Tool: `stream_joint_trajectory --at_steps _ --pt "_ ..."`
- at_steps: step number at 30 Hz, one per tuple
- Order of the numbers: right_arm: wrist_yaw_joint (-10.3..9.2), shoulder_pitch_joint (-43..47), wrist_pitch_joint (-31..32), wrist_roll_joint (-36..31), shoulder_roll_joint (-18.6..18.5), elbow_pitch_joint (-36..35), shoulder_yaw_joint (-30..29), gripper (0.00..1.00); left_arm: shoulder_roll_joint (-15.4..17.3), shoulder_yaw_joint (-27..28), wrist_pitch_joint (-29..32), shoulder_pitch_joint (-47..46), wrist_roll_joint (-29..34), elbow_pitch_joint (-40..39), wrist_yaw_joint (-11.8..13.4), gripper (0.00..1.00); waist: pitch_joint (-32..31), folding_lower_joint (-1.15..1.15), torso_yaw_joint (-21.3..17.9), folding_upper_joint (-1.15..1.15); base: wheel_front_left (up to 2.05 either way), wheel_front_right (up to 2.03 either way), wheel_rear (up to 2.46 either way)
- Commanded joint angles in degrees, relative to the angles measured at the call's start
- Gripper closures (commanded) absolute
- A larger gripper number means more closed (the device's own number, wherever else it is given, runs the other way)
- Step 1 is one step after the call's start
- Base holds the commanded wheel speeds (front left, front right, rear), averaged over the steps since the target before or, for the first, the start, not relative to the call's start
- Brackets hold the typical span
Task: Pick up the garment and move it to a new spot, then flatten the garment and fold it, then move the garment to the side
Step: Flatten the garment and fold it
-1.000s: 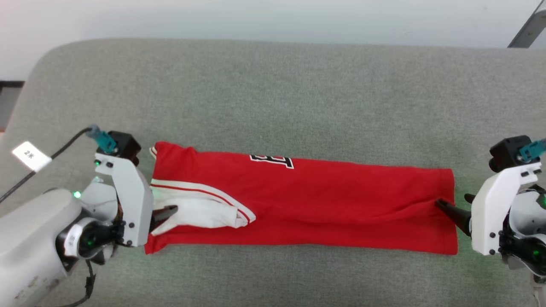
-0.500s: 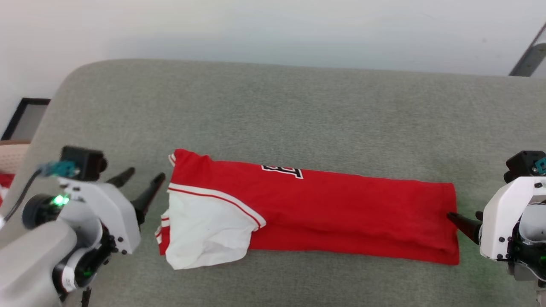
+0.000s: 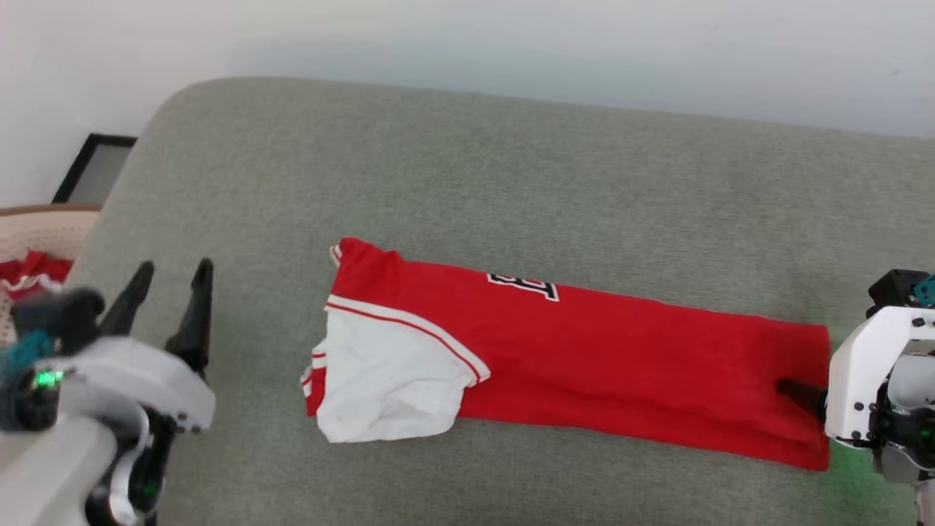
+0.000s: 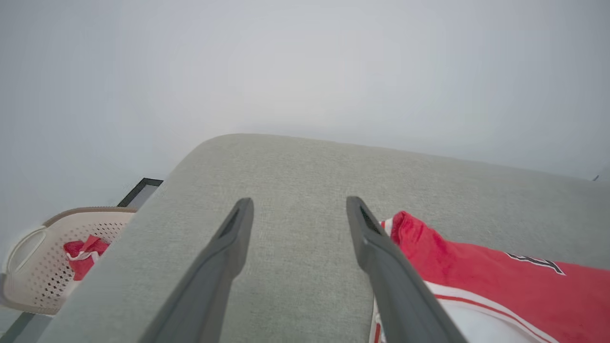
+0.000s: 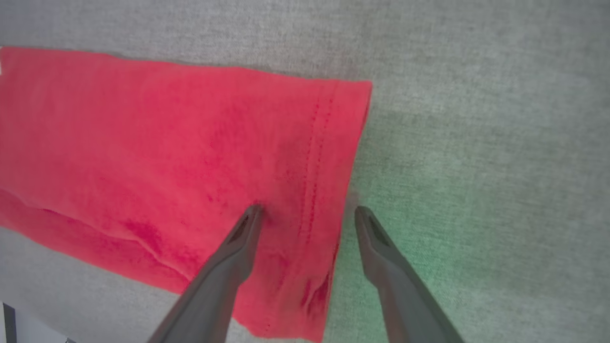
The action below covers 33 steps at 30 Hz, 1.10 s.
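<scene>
Red shirt (image 3: 621,358) folded lengthwise into a long narrow band, lying flat across the middle of a grey-green cushion (image 3: 511,183), slanting slightly down toward the robot's right. At the band's left end, a white sleeve (image 3: 387,380) with red-and-white striped trim, spread loosely over the red cloth and a little past its near edge. Black, white-edged lettering (image 3: 522,286) cut off by the far fold. Left gripper (image 3: 175,265) off to the left of the shirt, clear of it, above bare cushion, pointing away from the robot, jaws wide apart and holding nothing. Right gripper (image 5: 307,209) at the shirt's hem end, jaws likewise spread, straddling the stitched hem: one finger (image 5: 224,271) over the red cloth, the other over the cushion just beyond the edge; not clamped on the fabric, and touching or merely hovering impossible to tell. Beyond the cushion's left end, a pale perforated basket (image 4: 38,281) with a bundle of red cloth (image 4: 83,252) inside. Plain pale wall (image 3: 511,44) behind.
</scene>
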Motion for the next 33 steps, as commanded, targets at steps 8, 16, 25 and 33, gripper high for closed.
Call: stream_joint_trajectory --at_steps 8,16,25,33 --pt "-0.09 -1.51 -0.83 0.28 0.02 5.32 1.6 0.0 -8.8 17.64 -0.11 13.69 12.49 -1.97 -2.55 0.0 1.47 0.0 2.23 0.0 0.0 0.0 0.0" --pt "-0.08 -2.18 -2.44 2.64 1.18 9.74 2.03 1.0 -16.03 28.02 -0.12 18.41 20.76 -1.94 -7.22 0.0 1.78 0.0 2.67 0.0 0.0 0.0 0.0" --pt "-0.15 -4.27 -4.57 2.97 -0.96 10.65 -1.17 1.0 -21.21 34.9 -0.13 20.46 27.08 -0.67 -11.77 0.0 2.12 0.0 2.12 0.0 0.0 0.0 0.0" --pt "-0.15 -4.74 -5.68 1.92 -3.59 10.78 -6.22 1.0 -23.8 37.96 -0.13 21.07 29.89 -0.06 -13.99 0.0 2.21 0.0 0.64 0.0 0.0 0.0 0.0"
